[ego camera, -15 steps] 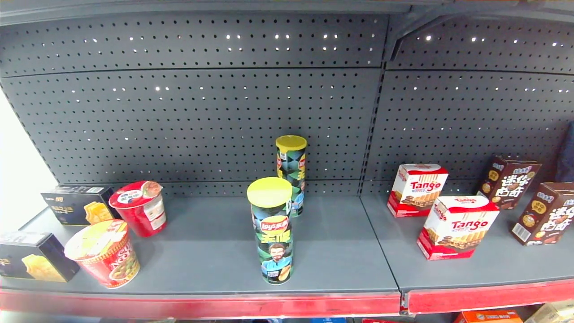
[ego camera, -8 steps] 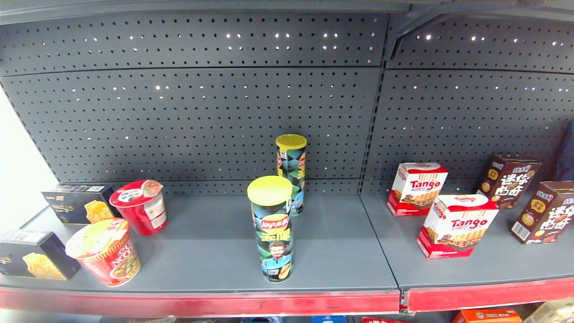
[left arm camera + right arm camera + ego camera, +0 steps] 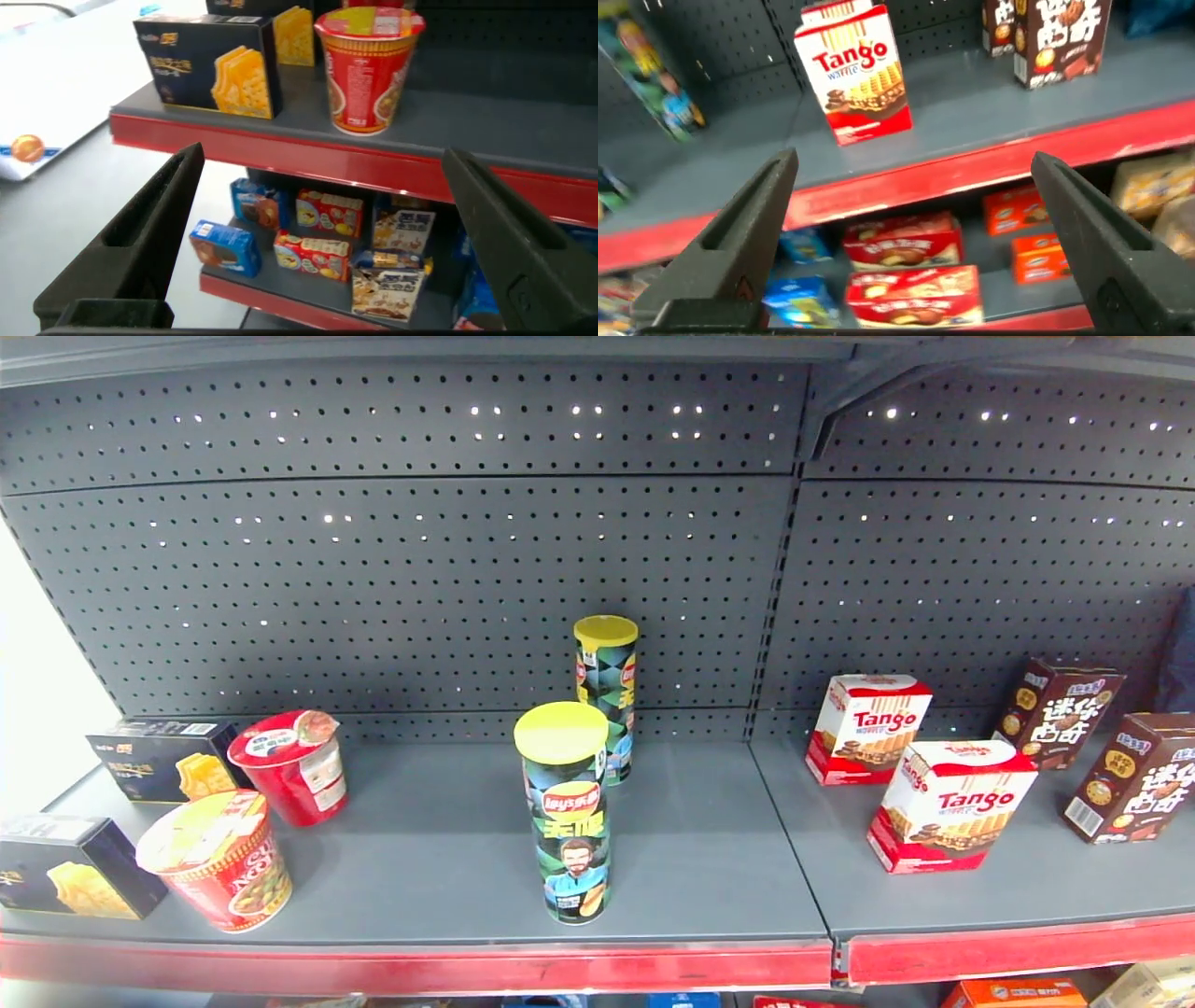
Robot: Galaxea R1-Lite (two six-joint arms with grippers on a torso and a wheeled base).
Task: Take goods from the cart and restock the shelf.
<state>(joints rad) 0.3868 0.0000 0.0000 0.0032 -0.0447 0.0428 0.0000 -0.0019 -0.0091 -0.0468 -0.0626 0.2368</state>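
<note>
Goods on grey metal shelf unmoved; view merely shifted. Left gripper and right gripper splayed, empty, at shelf's 6 o'clock. Likely between picks.

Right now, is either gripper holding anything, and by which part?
Nothing is held. The left gripper and the right gripper both stand with jaws wide apart and no goods between them.
</note>
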